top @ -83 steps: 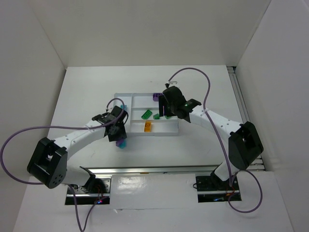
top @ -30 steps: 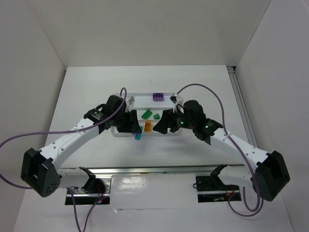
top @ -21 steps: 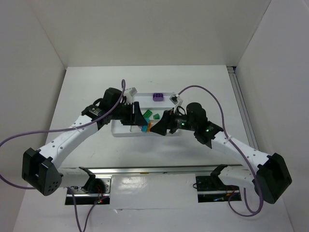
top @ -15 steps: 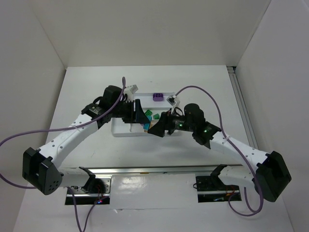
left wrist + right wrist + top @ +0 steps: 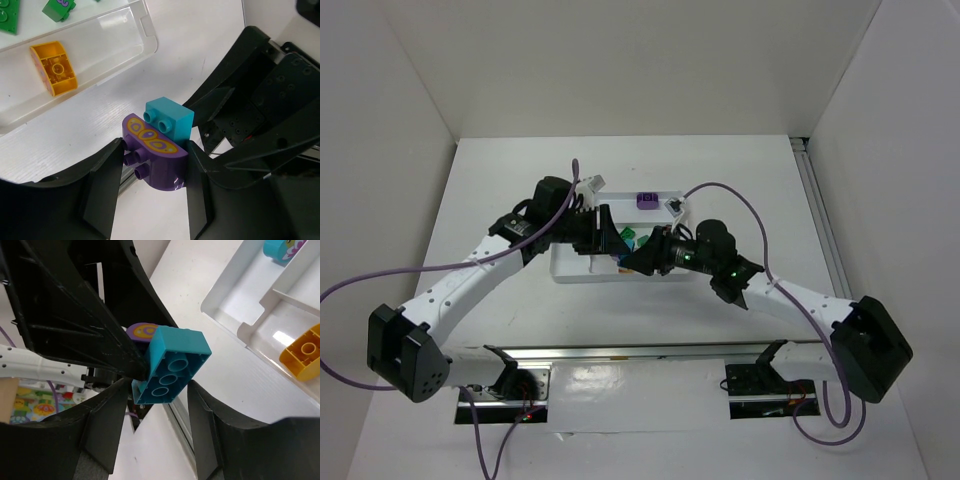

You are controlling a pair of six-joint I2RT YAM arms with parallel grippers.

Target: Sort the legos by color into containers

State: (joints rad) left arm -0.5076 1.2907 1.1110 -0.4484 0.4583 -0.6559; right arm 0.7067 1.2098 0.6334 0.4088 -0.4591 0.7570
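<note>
Bricks stuck together, a purple brick and a teal brick, are being held over the table, just outside the tray. The purple one is being clamped by the left end effector. The teal one, on its far side, is being pinched by the right end effector, so a pull-apart along their shared line is being set up.

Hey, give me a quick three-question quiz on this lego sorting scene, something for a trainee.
1. True or false: the purple brick clamped in the left gripper has a teal brick stuck to it.
2. Where is the orange-yellow brick? A) in the tray B) in the right gripper C) in the left gripper
3. Fill in: the brick between the right gripper's fingers is ___ in colour.
Key: 1 true; 2 A; 3 teal.
</note>
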